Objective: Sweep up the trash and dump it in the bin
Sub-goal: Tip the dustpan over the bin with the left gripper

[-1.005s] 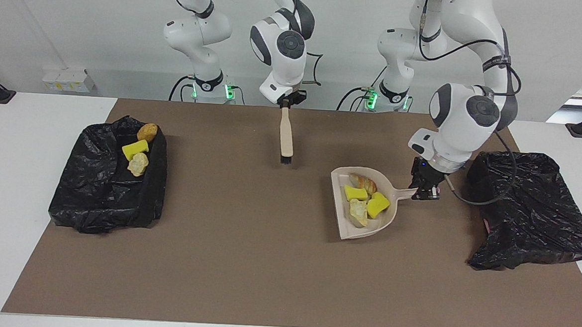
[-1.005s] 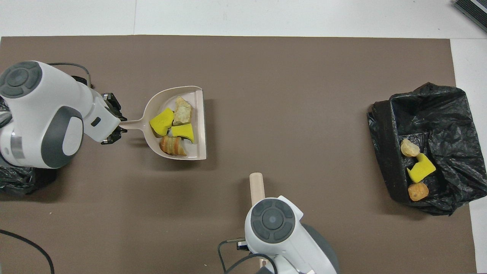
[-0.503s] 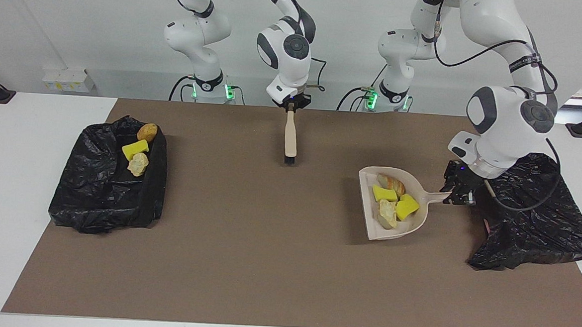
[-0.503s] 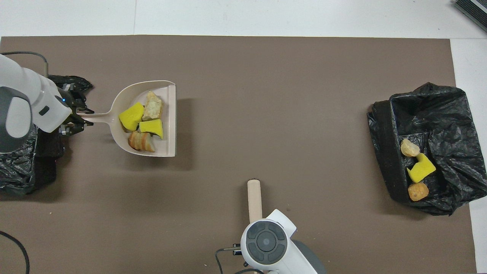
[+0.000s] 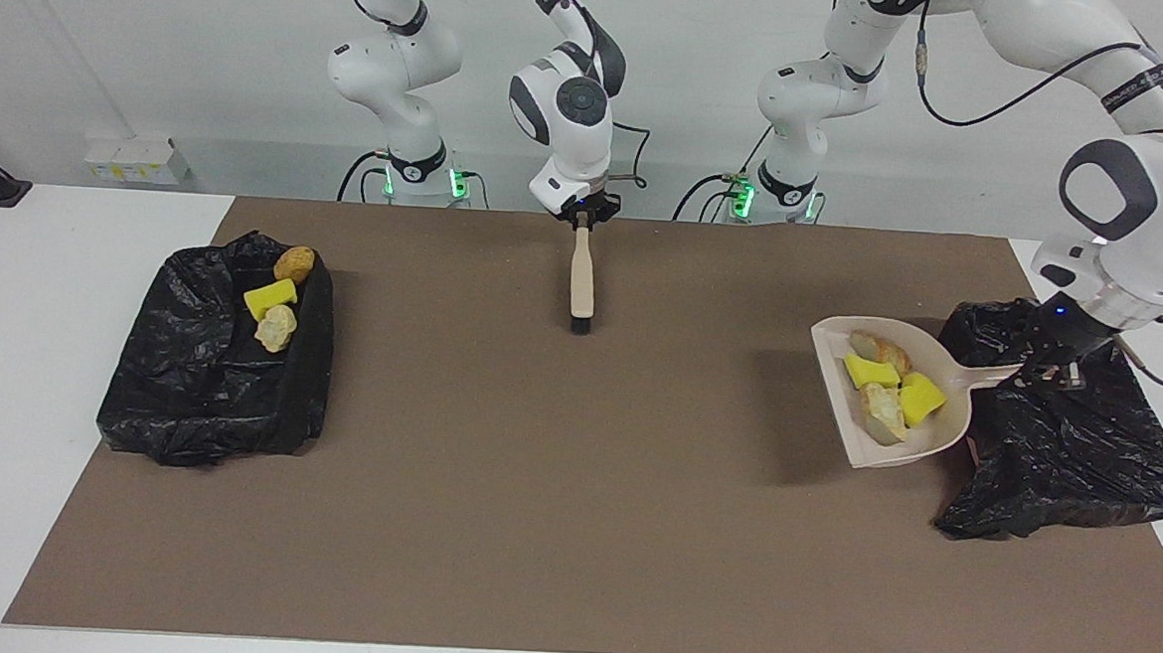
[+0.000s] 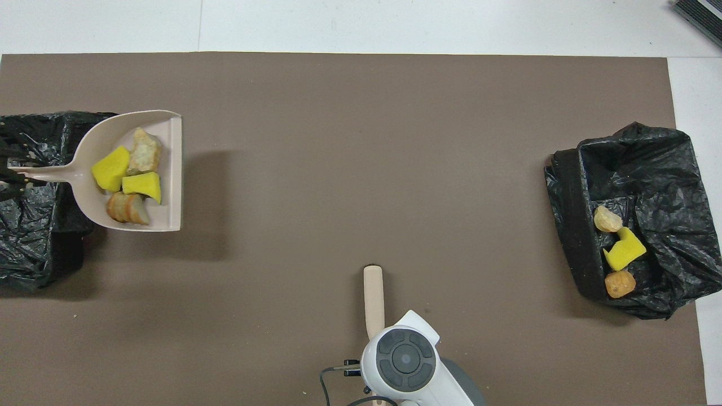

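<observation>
A beige dustpan point(image 5: 911, 457) point(image 6: 171, 169) hangs level above the mat beside the black-lined bin point(image 5: 1063, 451) point(image 6: 34, 237) at the left arm's end. Several pieces of trash point(image 5: 879, 374) point(image 6: 141, 185) lie in it: yellow sponge pieces, a cream lump and a brownish lump. My left gripper point(image 5: 1034, 373) point(image 6: 11, 176) is shut on the dustpan's handle, over that bin's edge. My right gripper point(image 5: 581, 222) is shut on the handle of a brush point(image 5: 581, 285) point(image 6: 373, 296), bristles down on the mat near the robots. From overhead, the wrist hides this gripper.
A second black-lined bin point(image 5: 190, 386) point(image 6: 665, 169) stands at the right arm's end of the table with three pieces of trash point(image 5: 270, 300) point(image 6: 623, 251) in it. A brown mat point(image 5: 533, 483) covers the table between the two bins.
My left arm has carried the loaded dustpan toward the bin at its end of the table and lifted it higher. The right arm has drawn the brush slightly toward the robots.
</observation>
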Action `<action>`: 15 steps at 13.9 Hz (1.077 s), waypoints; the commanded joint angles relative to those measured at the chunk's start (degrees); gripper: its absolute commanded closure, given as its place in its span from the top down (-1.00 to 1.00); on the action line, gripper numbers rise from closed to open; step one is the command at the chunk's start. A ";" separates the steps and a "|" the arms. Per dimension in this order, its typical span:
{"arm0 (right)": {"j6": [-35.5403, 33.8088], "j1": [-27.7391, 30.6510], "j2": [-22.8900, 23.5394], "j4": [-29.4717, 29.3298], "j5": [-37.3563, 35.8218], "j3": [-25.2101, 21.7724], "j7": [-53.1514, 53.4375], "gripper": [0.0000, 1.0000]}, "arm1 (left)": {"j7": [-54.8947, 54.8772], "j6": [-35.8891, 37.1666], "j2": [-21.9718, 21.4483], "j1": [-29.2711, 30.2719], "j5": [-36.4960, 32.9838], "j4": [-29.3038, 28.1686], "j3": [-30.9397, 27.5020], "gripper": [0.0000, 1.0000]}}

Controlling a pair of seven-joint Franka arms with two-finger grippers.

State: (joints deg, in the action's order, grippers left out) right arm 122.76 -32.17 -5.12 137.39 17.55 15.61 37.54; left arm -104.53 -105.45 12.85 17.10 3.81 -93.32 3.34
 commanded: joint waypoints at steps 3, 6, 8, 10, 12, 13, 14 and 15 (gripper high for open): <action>3.10 -1.22 -0.25 1.47 2.05 -0.15 -2.04 -0.74 | -11.29 4.64 3.14 9.78 0.50 7.88 0.27 -1.00; 3.36 -1.23 0.19 1.30 2.05 -0.15 -2.04 0.01 | -15.17 3.94 4.37 11.73 -5.71 11.21 0.09 -1.00; 3.97 -1.23 0.81 0.51 1.97 -0.15 -1.95 0.33 | -14.91 2.97 4.72 11.12 -13.00 12.89 0.18 -1.00; 4.24 -0.79 1.07 -0.54 1.70 -0.41 -1.68 0.52 | -14.47 0.87 4.64 11.11 -15.83 12.98 0.09 -1.00; 3.11 1.39 0.28 -2.64 1.09 -0.93 -1.51 0.71 | -14.21 -1.06 4.55 10.59 -22.14 12.98 0.09 -1.00; 2.40 3.93 -0.33 -3.79 0.56 -0.94 -1.59 0.71 | -14.12 -1.95 4.11 10.50 -24.70 12.72 0.18 -1.00; 1.53 5.87 -1.03 -5.28 -0.40 -0.94 -1.77 0.70 | -13.33 -2.39 4.02 10.50 -25.85 12.72 0.09 -1.00; -0.05 8.50 -1.73 -7.29 -1.80 -0.94 -1.86 0.76 | -11.76 -2.65 3.94 10.50 -28.13 12.63 0.09 -1.00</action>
State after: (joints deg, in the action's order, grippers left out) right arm 125.81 -28.26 -5.21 133.30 17.14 14.51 37.36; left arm -118.43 -107.45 16.53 28.45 -20.67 -81.93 3.93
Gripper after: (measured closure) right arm 0.141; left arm 0.692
